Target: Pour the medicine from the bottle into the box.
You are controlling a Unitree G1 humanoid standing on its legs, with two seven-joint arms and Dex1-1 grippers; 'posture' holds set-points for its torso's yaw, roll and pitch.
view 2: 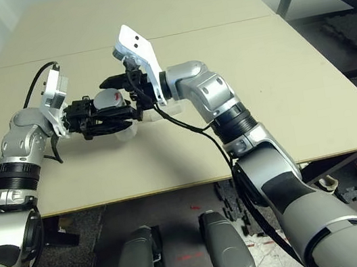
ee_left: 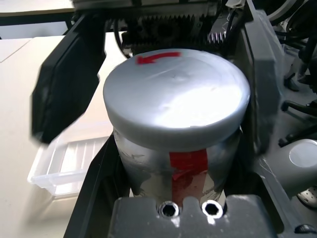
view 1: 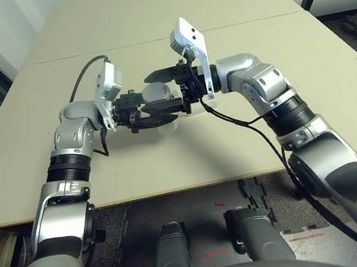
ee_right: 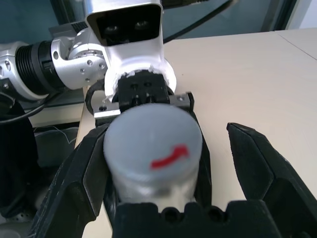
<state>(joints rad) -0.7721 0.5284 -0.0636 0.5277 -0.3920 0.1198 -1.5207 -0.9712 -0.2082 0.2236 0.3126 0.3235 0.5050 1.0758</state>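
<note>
Left gripper [ee_left: 173,191] grips the bottle [ee_left: 176,168]; right gripper's [ee_right: 163,173] jaws stand wide around its cap [ee_right: 154,134]! Box [ee_left: 62,168] beside the bottle: keep it upright, close squarely, twist gently.

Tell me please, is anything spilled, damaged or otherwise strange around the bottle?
Only the bottle looks odd: the red patch on its side has ragged edges, and the silvery surface beside it looks blotchy, as if worn. Its cap is on; I see no spill.
</note>
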